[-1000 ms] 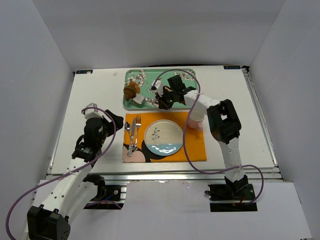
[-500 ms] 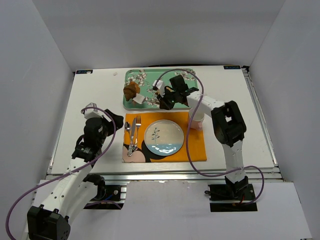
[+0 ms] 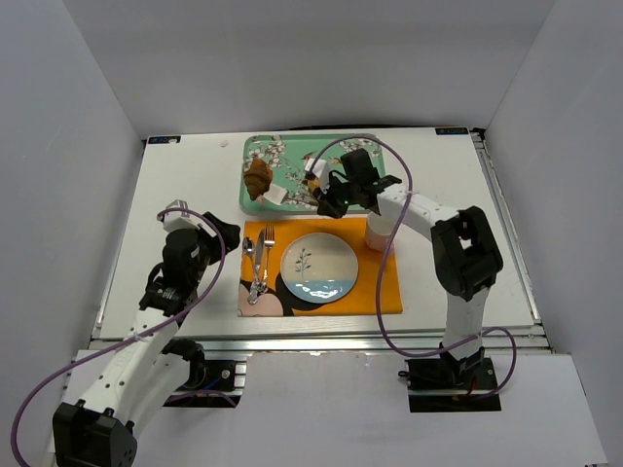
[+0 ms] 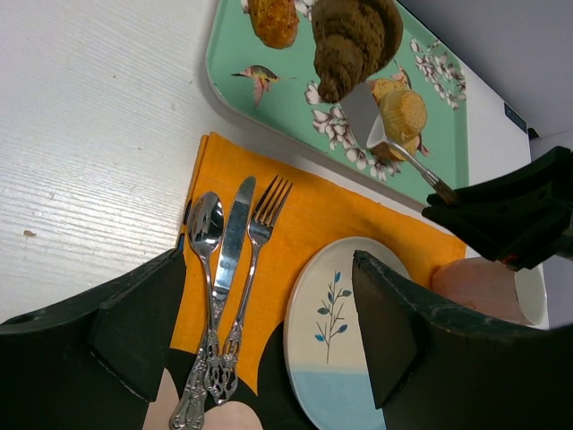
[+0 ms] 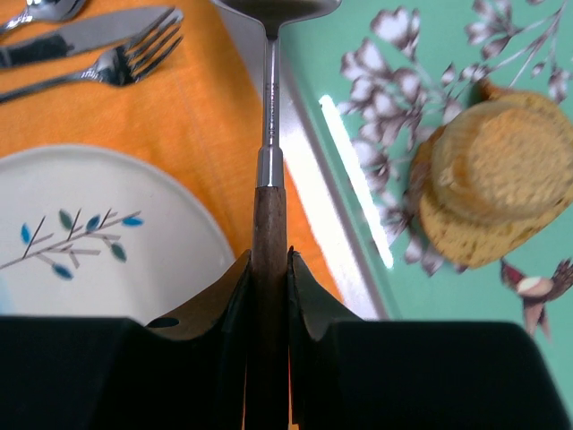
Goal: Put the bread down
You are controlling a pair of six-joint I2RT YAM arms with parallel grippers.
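Note:
The bread, a dark brown ridged croissant [image 3: 258, 178], is held up on the spatula over the left of the green floral tray [image 3: 292, 151]; it also shows in the left wrist view [image 4: 354, 40]. My right gripper [image 3: 331, 200] is shut on the wooden handle [image 5: 269, 224] of a metal spatula. The spatula's blade [image 4: 362, 111] is raised over the tray under the croissant, beside a pale round bun [image 4: 400, 112]. My left gripper [image 4: 264, 345] is open and empty, to the left of the orange placemat, apart from the tray. The white plate [image 3: 319, 266] on the mat is bare.
A small orange-brown pastry [image 4: 273, 20] sits at the tray's far left. A spoon, knife and fork [image 3: 258, 261] lie on the mat [image 3: 380, 292] left of the plate. A pink cup [image 3: 382, 232] stands at the mat's right, under my right forearm.
My right arm has swung to the right, carrying the spatula handle with it; the blade has moved slightly right above the tray. The croissant rides on the blade, off the tray. The left arm has not moved.

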